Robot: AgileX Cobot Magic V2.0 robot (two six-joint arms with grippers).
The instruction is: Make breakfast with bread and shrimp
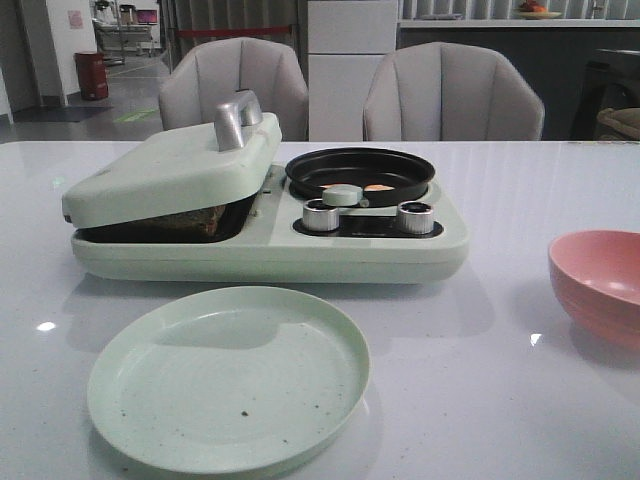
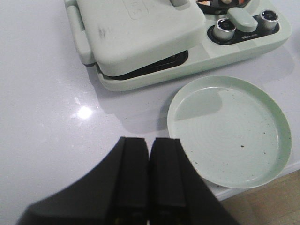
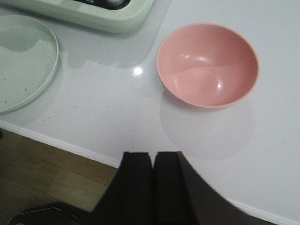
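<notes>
1. On the left, the lid (image 1: 170,165) of the green cooker (image 1: 270,245) rests tilted on something brown in the grill bay. We take that for the bread (image 1: 195,220), though only a dark edge shows under the lid.
2. Our left claw (image 2: 149,154) hovers over bare table near the front left of the cooker, its fingers pressed together and holding nothing. The bread lies ahead of it, under the lid, well apart.
3. We judge the step in hand is lifting the lid by its metal handle (image 1: 236,118). To do it well, we should spread the claw first, come at the handle from above, grip it squarely, and swing the lid up along its hinge without dragging the cooker.
4. In the middle, the plate (image 1: 228,378) sits just in front of the cooker, bare but for a few specks, ready for food.
5. Right of the lid, the black pan (image 1: 360,172) holds small orange pieces, likely the shrimp (image 1: 376,187).
6. On the right, the pink bowl (image 3: 207,65) stands empty. Our right claw (image 3: 153,171) hangs over the table edge near it, closed and empty, far from the shrimp.
</notes>
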